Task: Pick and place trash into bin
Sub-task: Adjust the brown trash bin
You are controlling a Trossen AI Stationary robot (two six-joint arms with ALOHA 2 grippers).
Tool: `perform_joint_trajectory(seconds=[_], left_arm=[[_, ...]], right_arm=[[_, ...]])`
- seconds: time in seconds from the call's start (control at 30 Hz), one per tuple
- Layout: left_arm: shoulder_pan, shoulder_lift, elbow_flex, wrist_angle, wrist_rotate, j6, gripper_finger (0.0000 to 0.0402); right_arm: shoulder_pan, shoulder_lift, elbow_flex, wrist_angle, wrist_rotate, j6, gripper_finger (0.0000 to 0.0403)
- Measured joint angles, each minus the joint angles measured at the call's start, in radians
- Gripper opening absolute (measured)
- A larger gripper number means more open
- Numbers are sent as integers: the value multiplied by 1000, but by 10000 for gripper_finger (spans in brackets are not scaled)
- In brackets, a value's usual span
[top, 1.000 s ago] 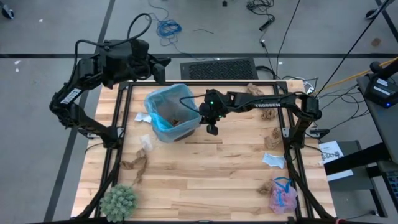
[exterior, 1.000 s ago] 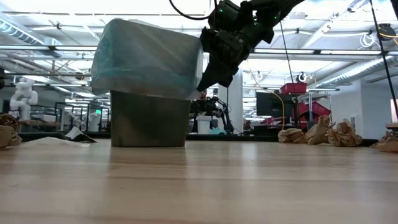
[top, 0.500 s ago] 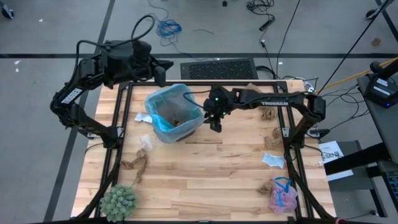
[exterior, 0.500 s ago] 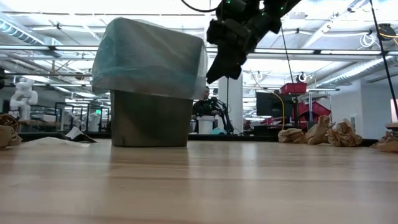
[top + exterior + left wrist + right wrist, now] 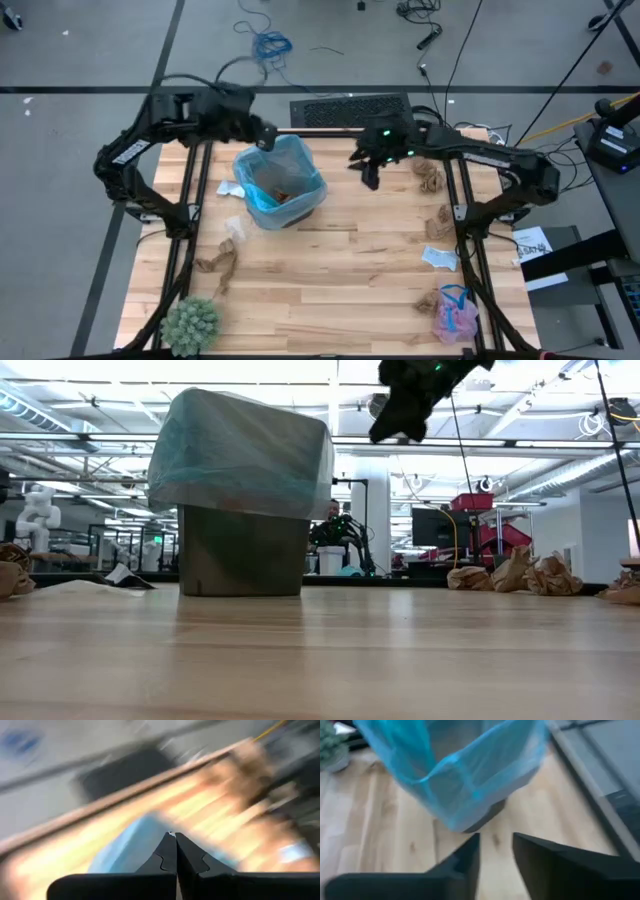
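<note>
The bin, a dark basket lined with a light-blue bag, stands on the table's far left part; a brown paper wad lies inside it. My left gripper is shut, with its tips over the bin's far left rim, nothing between them. My right gripper hangs open and empty in the air to the right of the bin, high up in the low view. More trash lies on the table: brown wads, white bits and a pink mesh puff.
A round green spiky plant sits at the near left corner. White paper bits lie left of the bin. A black frame runs along the table's far and side edges. The table's middle and near part show bare wood.
My right gripper has risen from the bin's right rim and gone toward the table's far right, away from the bin. My left gripper has tipped downward and sunk toward the bin's far left rim, staying shut. The bin has kept its place.
</note>
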Motion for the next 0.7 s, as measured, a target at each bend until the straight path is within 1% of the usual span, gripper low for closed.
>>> perform_joint_trajectory(seconds=[0.07,0.1,0.13,0.23,0.37,0.43,0.5,0.6,0.7], left_arm=[[-1,16,0,-143,-14,-107,0],[-5,23,-5,-142,-14,-142,0],[-11,23,-16,-117,-4,-163,0],[-17,33,-19,-128,50,-253,0],[-16,57,-37,-130,85,-295,0],[-18,82,-51,-131,93,-296,0],[-23,108,-63,-130,129,-274,0],[-43,158,-66,-109,190,-170,0],[-65,212,-66,-27,222,-73,0]], right_arm=[[-18,-42,0,-9,16,-12,37],[-27,-60,0,-11,17,-15,19],[-36,-77,0,-11,18,-18,11],[-57,-110,0,-12,19,-12,9],[-85,-136,0,-28,22,-14,1],[-91,-141,0,-34,24,-22,1],[-97,-148,0,-38,22,-32,1],[-103,-158,0,-38,23,-42,0],[-106,-169,0,-39,23,-54,0]])
